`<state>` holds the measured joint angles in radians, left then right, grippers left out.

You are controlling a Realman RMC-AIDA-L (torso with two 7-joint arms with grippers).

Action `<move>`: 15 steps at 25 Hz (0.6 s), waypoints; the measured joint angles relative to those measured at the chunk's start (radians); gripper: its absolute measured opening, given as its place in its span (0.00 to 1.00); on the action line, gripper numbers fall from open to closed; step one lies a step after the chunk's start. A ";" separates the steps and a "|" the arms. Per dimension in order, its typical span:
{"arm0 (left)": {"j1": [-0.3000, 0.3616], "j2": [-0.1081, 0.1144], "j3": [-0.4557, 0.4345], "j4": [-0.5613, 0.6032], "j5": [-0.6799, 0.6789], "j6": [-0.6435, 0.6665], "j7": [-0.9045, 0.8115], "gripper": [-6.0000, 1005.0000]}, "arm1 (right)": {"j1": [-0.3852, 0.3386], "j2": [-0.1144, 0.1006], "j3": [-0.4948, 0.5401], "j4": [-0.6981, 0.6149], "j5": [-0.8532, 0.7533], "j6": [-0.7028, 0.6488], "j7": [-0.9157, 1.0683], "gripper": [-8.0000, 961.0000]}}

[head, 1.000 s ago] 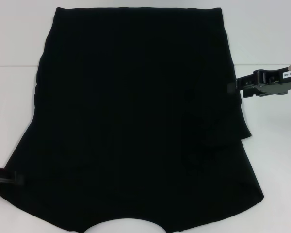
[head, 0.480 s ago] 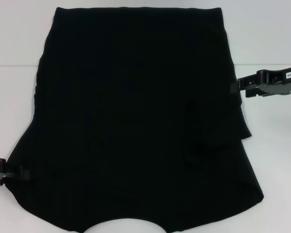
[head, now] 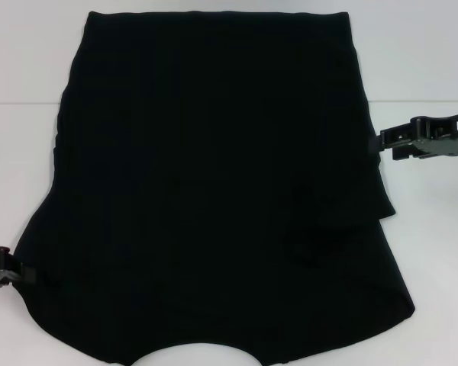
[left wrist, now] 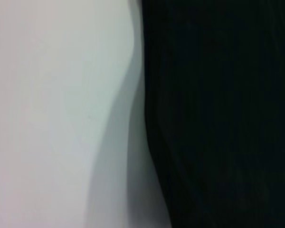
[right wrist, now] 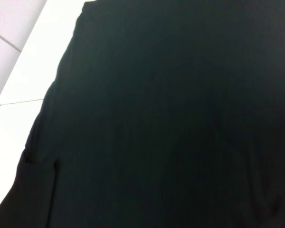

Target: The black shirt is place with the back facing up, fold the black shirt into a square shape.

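The black shirt (head: 214,191) is lying spread out on the white worktop (head: 420,61), filling most of the head view. The cloth is soft and plain, with no letters showing. Its far edge is running straight across. Its near edge is showing a round neck curve (head: 195,352), cut off by the bottom of the picture. The sides are getting wider toward the robot. A folded flap (head: 343,206) is lying on the shirt's right part, making a small step at the right edge.

The left gripper (head: 19,276) is sitting low at the shirt's left edge, near the robot. Its fingers are touching the cloth there, but they are still closing and not yet pinching it. Most of this gripper is cut off by the picture's side.

The right gripper (head: 385,141) is reaching in from the right, its tip just at the shirt's right edge. Whether its fingers are open or closed cannot be told.

The left wrist view is showing the shirt's wavy edge (left wrist: 145,114) casting a soft gray shadow on the worktop. The right wrist view is showing mostly dark cloth (right wrist: 171,118), with a small crease near one edge and a worktop seam beyond.
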<state>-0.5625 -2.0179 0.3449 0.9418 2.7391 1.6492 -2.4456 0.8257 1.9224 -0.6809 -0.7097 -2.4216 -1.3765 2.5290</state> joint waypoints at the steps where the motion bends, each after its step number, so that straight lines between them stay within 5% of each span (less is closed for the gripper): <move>1: -0.001 0.001 0.000 -0.002 0.000 -0.002 0.001 0.24 | -0.002 -0.001 0.000 0.002 -0.001 -0.002 -0.002 0.64; 5: -0.002 0.003 -0.006 -0.009 -0.026 0.014 0.027 0.06 | -0.014 -0.008 -0.001 0.007 -0.004 -0.048 -0.030 0.64; 15: -0.023 0.016 -0.006 -0.040 -0.081 0.012 0.042 0.06 | -0.075 -0.029 -0.008 -0.008 -0.182 -0.246 -0.051 0.63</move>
<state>-0.5859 -2.0021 0.3391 0.9021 2.6581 1.6612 -2.4040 0.7512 1.8934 -0.6892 -0.7182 -2.6035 -1.6228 2.4781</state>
